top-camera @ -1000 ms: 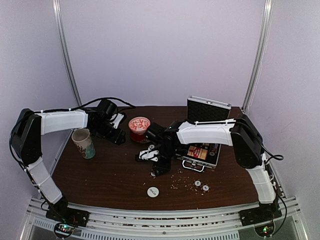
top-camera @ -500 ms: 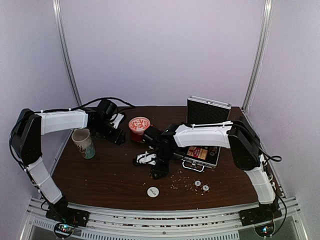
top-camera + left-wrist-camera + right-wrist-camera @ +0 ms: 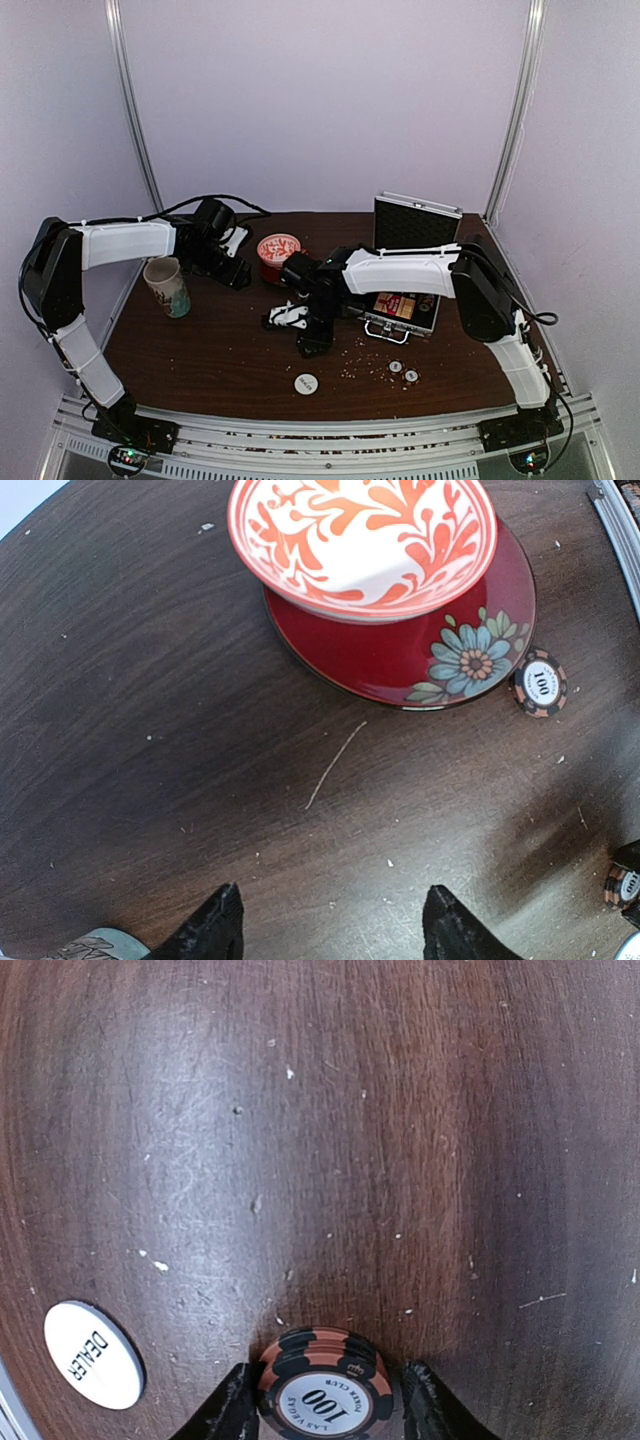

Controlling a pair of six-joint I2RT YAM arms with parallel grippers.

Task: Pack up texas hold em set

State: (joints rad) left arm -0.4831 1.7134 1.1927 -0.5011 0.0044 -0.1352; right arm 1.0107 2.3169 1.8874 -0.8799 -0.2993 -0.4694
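Your right claw [image 3: 328, 1408] is half open and closing around a short stack [image 3: 322, 1375] of brown-and-black chips, with one finger on each side of its rim. The stack lies flat between the fingers, its "100" face turned up to the wrist camera. Being round, it has no long axis. It rests on the bench [image 3: 330, 1140].

From above, this claw sits on the near side of the bowl [image 3: 278, 248], and the white dealer disc [image 3: 305, 383] lies nearer still.

Your left claw [image 3: 330, 930] stands wide and holds nothing, just left of the bowl. A single chip [image 3: 540, 682] lies flat right against the rim of the saucer [image 3: 430, 655].

Right of the bowl the case [image 3: 398, 328] is open, its long axis running left to right. Its lid [image 3: 417, 222] stands upright at the far side, and the card box [image 3: 400, 304] is inside.
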